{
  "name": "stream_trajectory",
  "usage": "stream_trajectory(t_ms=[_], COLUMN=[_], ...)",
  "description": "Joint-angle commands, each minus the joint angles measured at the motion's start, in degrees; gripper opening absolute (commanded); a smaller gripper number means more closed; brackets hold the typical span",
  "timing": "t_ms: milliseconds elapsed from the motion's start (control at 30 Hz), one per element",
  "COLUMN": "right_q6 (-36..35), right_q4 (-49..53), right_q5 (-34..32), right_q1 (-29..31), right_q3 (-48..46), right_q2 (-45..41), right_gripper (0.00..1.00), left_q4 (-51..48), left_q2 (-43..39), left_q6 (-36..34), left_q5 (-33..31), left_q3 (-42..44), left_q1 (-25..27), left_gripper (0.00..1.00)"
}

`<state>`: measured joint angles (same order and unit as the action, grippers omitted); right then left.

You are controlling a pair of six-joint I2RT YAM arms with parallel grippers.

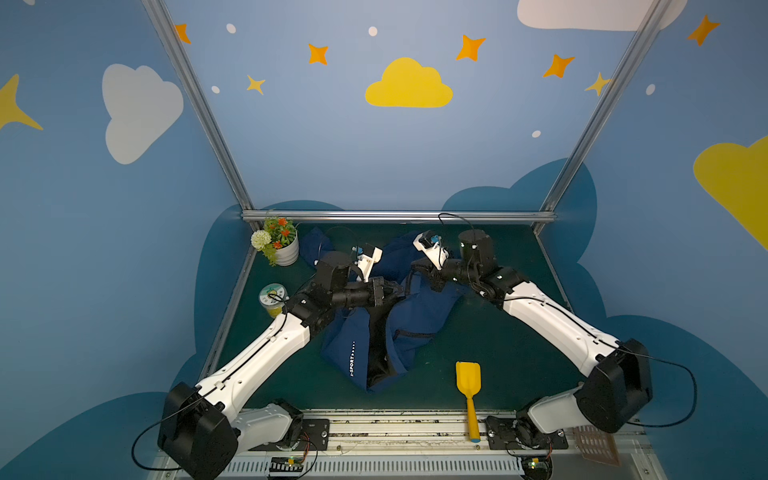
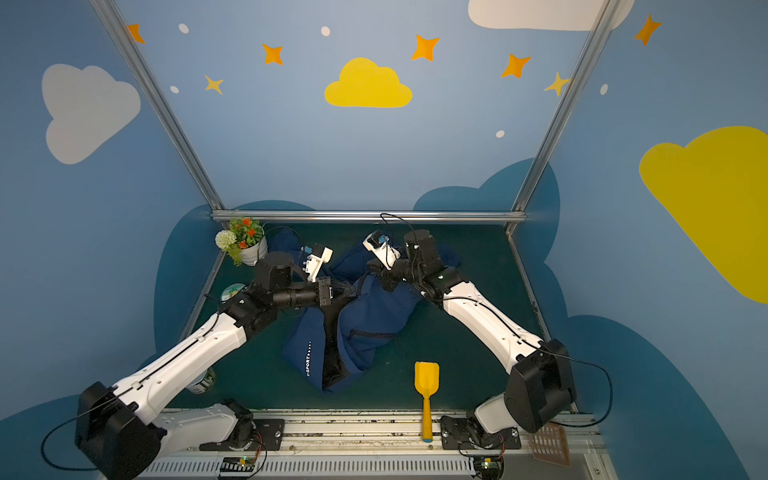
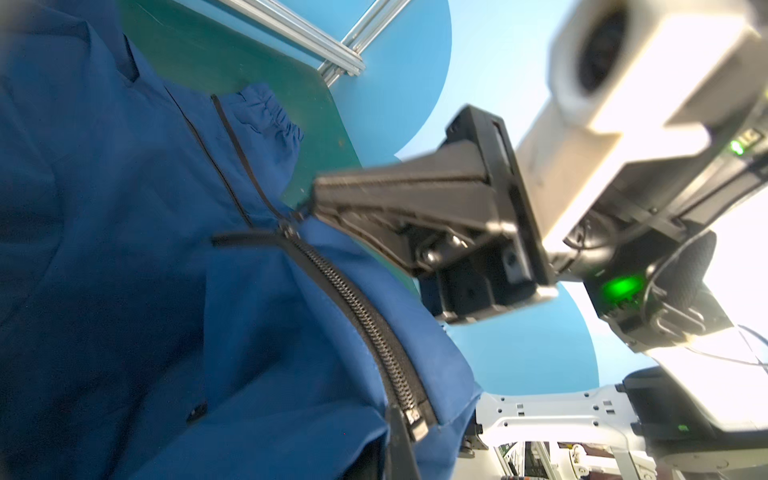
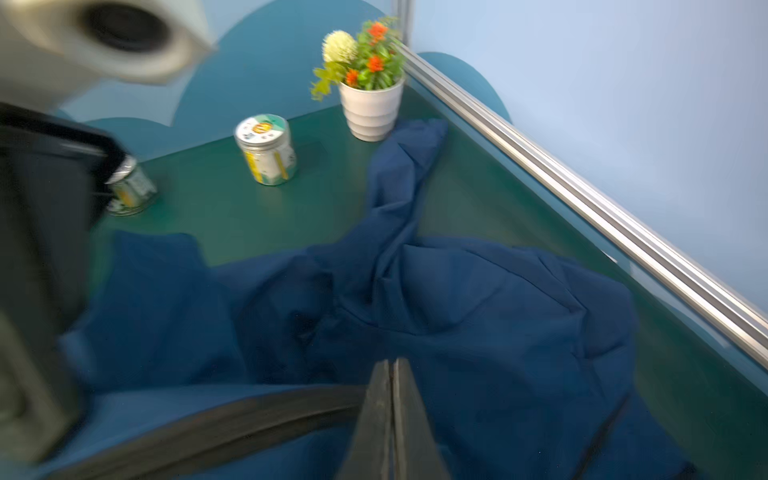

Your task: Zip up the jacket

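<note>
Navy jacket (image 1: 415, 316) heaped on green surface (image 1: 498, 353), blue cloud-painted walls (image 1: 374, 158) around it.
The left claw (image 1: 395, 289) and right claw (image 4: 390, 374) each pinch its zipper edge.

There are 1 navy jacket (image 1: 419, 316), 2 lidded jars (image 4: 266, 149), 1 potted plant (image 4: 372, 110), 1 yellow scoop (image 1: 468, 382) and 2 robot arms (image 1: 266, 357).

Flower pot (image 1: 286, 253), jar (image 1: 273, 297) and yellow shovel (image 1: 468, 384) on green table (image 1: 498, 353)
</note>
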<state>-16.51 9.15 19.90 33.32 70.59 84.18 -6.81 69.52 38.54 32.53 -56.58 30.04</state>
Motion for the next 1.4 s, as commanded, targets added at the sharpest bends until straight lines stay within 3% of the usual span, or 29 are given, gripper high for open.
stream_trajectory(t_ms=[0, 233, 367, 467, 533, 700, 867, 1000, 1100, 1167, 1267, 1367], right_q6=[-0.41, -0.54, -8.62, -17.43, -20.74, -17.56, -8.53, -8.66, -4.19, -1.61, 7.28, 13.84], right_q4=[-4.61, -9.11, -20.73, -30.05, -35.12, -39.17, -35.79, -32.28, -25.06, -16.73, -4.79, -0.24], right_q5=[-14.62, -24.69, -36.47, -44.75, -48.13, -53.16, -48.26, -45.74, -40.35, -36.36, -30.62, -29.47], right_q1=[-2.77, -7.77, -6.58, -3.24, -1.17, 1.95, 2.82, 4.71, 4.07, 3.86, 3.55, 3.37], right_q3=[3.17, 11.04, 9.41, 5.55, 0.9, -16.47, -27.95, -24.48, -19.66, -15.22, -8.74, -3.91], right_q2=[1.3, 2.79, 0.52, -1.9, -4.05, -12.22, -19.79, -22.61, -23.06, -21.9, -18.75, -13.77], right_gripper=[0.0, 0.0, 0.0, 0.0, 0.0, 0.0, 0.0, 0.0, 0.0, 0.0, 0.01, 0.58], left_q4=[-7.34, -28.67, -30.68, -24.84, -19.44, -21.0, -20.02, -16.03, -15.94, -20.06, -31.38, -37.73], left_q2=[-0.93, 5.61, 8.09, 6.01, 2.91, -2.15, -7.83, -11.63, -14.04, -16.0, -19.51, -25.1], left_q6=[-6.61, -28.09, -38.18, -43.82, -46.05, -47.66, -45.16, -38.54, -34.83, -34.61, -37.56, -39.62], left_q5=[3.33, -3.03, -10.56, -17.47, -17.43, -12.66, -9.26, -2.85, 1.06, -0.05, -7.36, -12.47], left_q3=[-4.48, -22.74, -31.47, -29.31, -23.92, -12.72, -3.77, -4.03, -4.95, -4.77, -3.84, -0.97], left_q1=[-0.11, -12.99, -17.26, -18.71, -20.65, -27.25, -28.59, -28.37, -27.74, -27.17, -26.92, -26.9], left_gripper=[0.03, 0.03, 0.03, 0.03, 0.03, 0.03, 0.03, 0.03, 0.03, 0.03, 0.04, 0.03])
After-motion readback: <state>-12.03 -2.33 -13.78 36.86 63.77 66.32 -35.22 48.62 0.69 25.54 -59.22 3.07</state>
